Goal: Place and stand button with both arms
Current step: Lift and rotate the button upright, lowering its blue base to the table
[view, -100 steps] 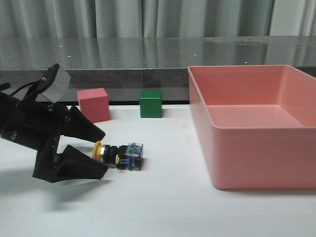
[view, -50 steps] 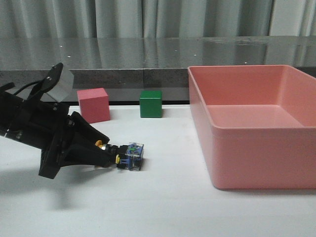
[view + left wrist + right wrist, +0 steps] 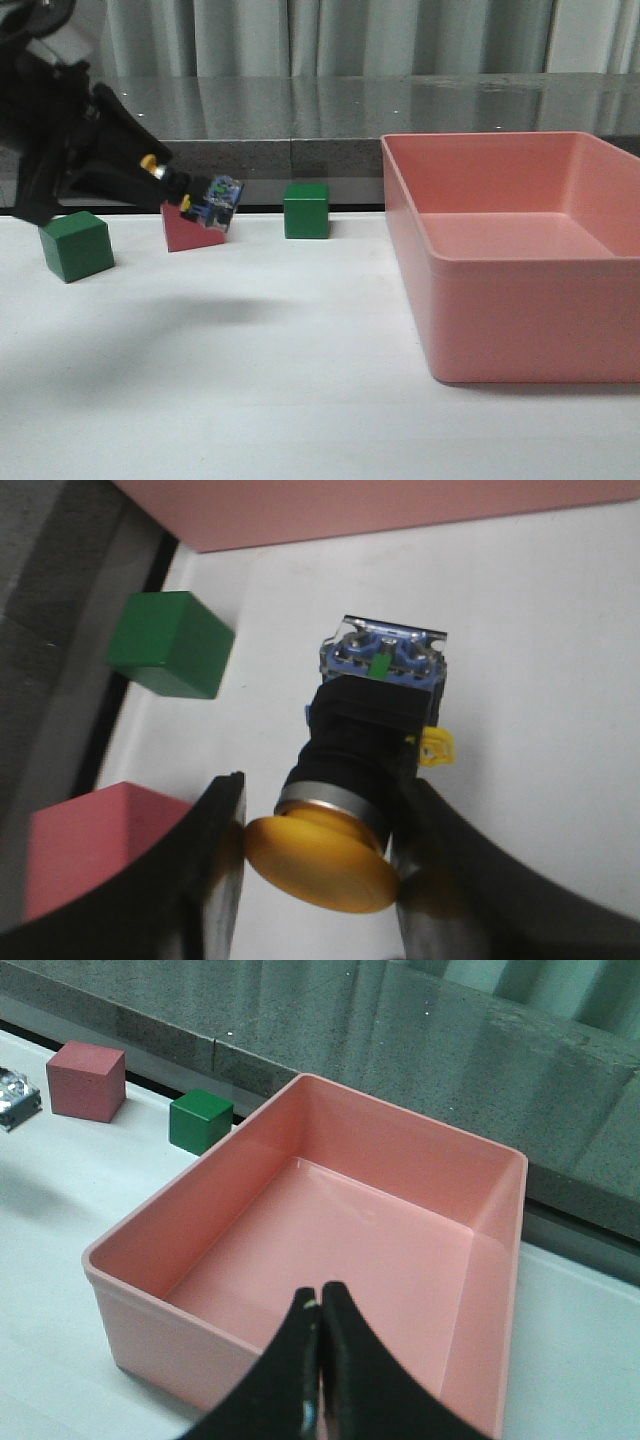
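The pink bin point(image 3: 510, 255) sits well to the far side of the left pincer point(image 3: 315, 845), with the right pincer point(image 3: 320, 1305) outside it, pointing towards it, its two fingers pressed together on nothing. Between the two, the white surface point(image 3: 300, 400) lies bare. A green cube point(image 3: 305, 210) sits just beyond the left pincer's tip, a pink cube point(image 3: 190, 232) right below and behind it, and a second green cube point(image 3: 75, 246) under the arm itself.

The left pincer is clamped on the button point(image 3: 195, 198), holding it in the air clear of the surface. Its fingers grip either side of the yellow cap and silver ring. The button's long axis runs straight out from the pincer, clear-blue base foremost and tipped slightly downward, so it lies closer to level than upright. Standing it will likely mean swinging that base underneath. The left arm already has it; the right is well apart.
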### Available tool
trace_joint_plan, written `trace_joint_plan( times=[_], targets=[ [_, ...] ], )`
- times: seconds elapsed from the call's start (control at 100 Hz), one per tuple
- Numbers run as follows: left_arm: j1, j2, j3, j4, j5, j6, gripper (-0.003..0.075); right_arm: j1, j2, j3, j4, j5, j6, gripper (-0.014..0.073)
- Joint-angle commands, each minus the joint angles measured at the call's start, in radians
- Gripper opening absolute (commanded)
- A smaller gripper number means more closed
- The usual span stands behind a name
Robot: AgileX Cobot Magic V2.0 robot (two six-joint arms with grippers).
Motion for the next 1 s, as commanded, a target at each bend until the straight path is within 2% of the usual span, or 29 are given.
trace_joint_plan(
  times=[0.0, 0.27, 0.39, 0.53, 0.61, 0.74, 0.99],
  targets=[
    [-0.044, -0.116, -0.063, 0.186, -0.046, -0.156, -0.0018, -0.005, 0.005, -0.026, 0.012, -0.062, -0.002, -0.0113],
    [-0.236, -0.136, -0.165, 0.910, -0.048, -0.599, -0.0018, -0.005, 0.005, -0.026, 0.012, -0.062, -0.002, -0.0113],
    [-0.339, -0.122, -0.173, 1.286, -0.048, -0.870, -0.0018, -0.005, 0.005, -0.026, 0.012, -0.062, -0.002, -0.0113],
    [-0.421, -0.107, -0.173, 1.625, -0.057, -1.155, -0.0018, -0.005, 0.005, -0.026, 0.012, -0.062, -0.002, -0.0113],
    [-0.457, -0.090, -0.173, 1.743, -0.032, -1.252, -0.0018, -0.005, 0.005, -0.026, 0.012, -0.062, -0.002, -0.0113],
    [-0.499, -0.045, -0.173, 1.868, 0.018, -1.304, -0.0018, -0.005, 0.005, -0.026, 0.012, -0.062, -0.002, -0.0113],
    [-0.534, 0.071, -0.173, 1.972, 0.068, -1.428, -0.0019, -0.005, 0.005, -0.026, 0.012, -0.062, -0.002, -0.0113]
  ],
)
